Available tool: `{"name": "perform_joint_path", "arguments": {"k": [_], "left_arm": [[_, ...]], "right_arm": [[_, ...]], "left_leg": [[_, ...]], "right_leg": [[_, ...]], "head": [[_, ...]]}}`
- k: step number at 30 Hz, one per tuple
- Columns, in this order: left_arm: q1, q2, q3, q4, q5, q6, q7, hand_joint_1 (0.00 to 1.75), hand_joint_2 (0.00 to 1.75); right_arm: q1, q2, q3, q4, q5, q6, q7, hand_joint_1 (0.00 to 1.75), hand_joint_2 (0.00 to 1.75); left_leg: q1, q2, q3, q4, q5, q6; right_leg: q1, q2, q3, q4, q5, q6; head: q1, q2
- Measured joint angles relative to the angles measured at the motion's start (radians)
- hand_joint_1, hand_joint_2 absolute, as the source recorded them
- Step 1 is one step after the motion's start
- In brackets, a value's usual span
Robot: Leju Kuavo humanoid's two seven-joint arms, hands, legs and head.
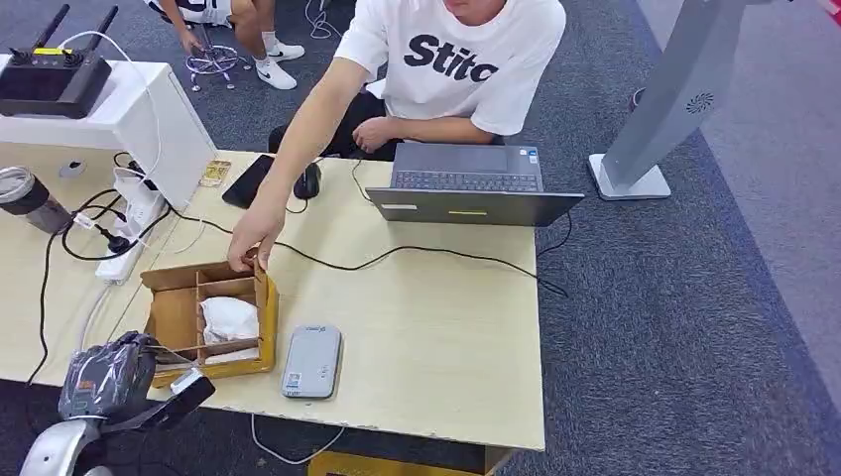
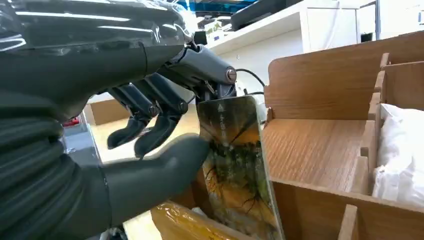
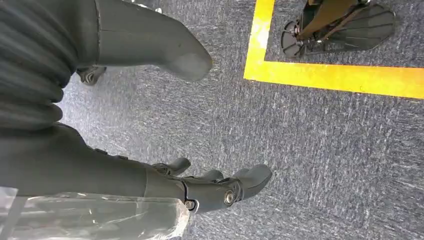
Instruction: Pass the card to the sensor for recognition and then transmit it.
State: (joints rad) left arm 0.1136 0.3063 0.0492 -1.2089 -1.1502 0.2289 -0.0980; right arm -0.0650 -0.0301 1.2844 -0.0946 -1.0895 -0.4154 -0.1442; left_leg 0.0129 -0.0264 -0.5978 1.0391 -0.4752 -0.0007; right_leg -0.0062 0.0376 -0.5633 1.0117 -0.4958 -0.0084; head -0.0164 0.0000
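Left hand [image 2: 165,135] fingers [image 2: 150,135] pinch card [image 2: 235,165]; right hand [image 3: 200,185] spread, empty.

You are looking at a pale wooden table [image 1: 436,327] carrying a wooden divided box [image 1: 179,322] near its front left corner, a grey sensor pad [image 1: 311,361] lying just beside it at the front edge, a laptop [image 1: 468,185] sitting at the far edge, and a black cable [image 1: 397,253] trailing across the middle.

A partitioned brown wooden box [image 1: 179,322] sits near the front left of the pale wooden table [image 1: 436,337], crumpled white plastic bag [image 1: 229,319] in its middle compartment. Just right lies a flat grey card sensor [image 1: 311,361]; behind, an open grey laptop [image 1: 469,183].
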Motion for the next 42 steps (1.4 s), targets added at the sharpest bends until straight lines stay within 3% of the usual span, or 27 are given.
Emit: {"name": "perform_joint_path", "arguments": {"k": [6, 11, 22, 26, 29, 30, 32, 35, 38, 42], "left_arm": [[0.004, 0.006, 0.000, -0.013, 0.006, 0.002, 0.002, 1.75, 1.75], [0.014, 0.106, 0.032, -0.189, 0.053, -0.033, 0.003, 1.75, 1.75], [-0.017, 0.198, 0.094, -0.279, 0.010, -0.051, 0.006, 1.75, 1.75], [-0.079, 0.214, 0.092, -0.263, -0.109, -0.021, 0.058, 1.75, 1.75], [-0.144, 0.239, 0.060, -0.200, -0.348, 0.061, 0.172, 1.75, 1.75], [-0.168, 0.246, 0.046, -0.176, -0.381, 0.082, 0.204, 1.75, 1.75], [-0.217, 0.274, -0.008, -0.121, -0.386, 0.106, 0.308, 1.75, 1.75], [-0.323, 0.341, -0.181, -0.011, -0.387, 0.123, 0.475, 1.75, 1.75], [-0.451, 0.371, -0.373, 0.119, -0.388, 0.135, 0.545, 1.75, 1.75], [-0.597, 0.367, -0.588, 0.280, -0.388, 0.157, 0.575, 1.75, 1.75]], "right_arm": [[0.000, 0.000, 0.000, 0.000, -0.003, 0.000, 0.000, 0.00, 1.75], [0.001, 0.000, 0.002, 0.002, -0.031, 0.000, -0.014, 0.00, 1.75], [-0.001, 0.000, 0.010, 0.002, -0.046, 0.000, -0.013, 0.00, 1.75], [-0.005, 0.000, 0.021, 0.002, -0.053, -0.001, -0.006, 0.00, 1.75], [-0.010, 0.000, 0.029, 0.001, -0.054, -0.001, -0.006, 0.00, 1.75], [-0.012, 0.000, 0.031, 0.001, -0.054, -0.001, -0.006, 0.00, 1.75], [-0.016, 0.000, 0.039, 0.001, -0.054, -0.003, -0.006, 0.00, 1.75], [-0.018, 0.000, 0.048, 0.001, -0.057, -0.004, -0.012, 0.00, 1.75], [-0.023, -0.002, 0.055, 0.001, -0.063, -0.004, -0.014, 0.00, 1.75], [-0.022, -0.010, 0.066, 0.001, -0.074, -0.003, -0.004, 0.00, 1.75]], "left_leg": [[0.000, 0.000, 0.000, 0.000, 0.000, 0.000], [0.001, -0.001, -0.001, 0.000, 0.000, 0.000], [0.001, -0.001, -0.001, 0.000, 0.001, 0.000], [0.001, -0.001, -0.001, 0.000, 0.001, 0.000], [0.000, -0.001, -0.001, 0.000, 0.002, 0.000], [0.001, -0.001, -0.001, 0.000, 0.002, 0.000], [0.001, -0.001, 0.000, 0.000, 0.002, 0.000], [0.001, -0.002, -0.001, 0.000, 0.003, 0.001], [0.000, -0.003, -0.001, 0.000, 0.004, 0.000], [0.000, -0.002, -0.001, 0.001, 0.004, 0.001]], "right_leg": [[0.000, 0.000, 0.000, 0.000, 0.000, 0.000], [0.001, -0.001, 0.000, 0.000, 0.000, 0.000], [0.000, -0.002, 0.000, 0.000, 0.000, 0.000], [0.000, -0.002, 0.000, 0.000, 0.000, 0.000], [0.000, -0.002, 0.000, 0.000, 0.000, 0.000], [0.000, -0.002, 0.000, 0.000, 0.000, 0.000], [0.000, -0.002, -0.001, 0.000, 0.001, 0.000], [0.000, -0.004, -0.002, 0.000, 0.001, 0.000], [0.000, -0.004, 0.000, 0.000, 0.001, -0.001], [0.000, -0.003, 0.000, 0.000, 0.002, 0.000]], "head": [[0.000, 0.000], [0.001, 0.000], [0.000, 0.000], [0.002, 0.000], [0.002, 0.000], [0.002, 0.000], [0.002, 0.000], [0.002, 0.000], [0.001, 0.000], [0.002, 0.000]]}}
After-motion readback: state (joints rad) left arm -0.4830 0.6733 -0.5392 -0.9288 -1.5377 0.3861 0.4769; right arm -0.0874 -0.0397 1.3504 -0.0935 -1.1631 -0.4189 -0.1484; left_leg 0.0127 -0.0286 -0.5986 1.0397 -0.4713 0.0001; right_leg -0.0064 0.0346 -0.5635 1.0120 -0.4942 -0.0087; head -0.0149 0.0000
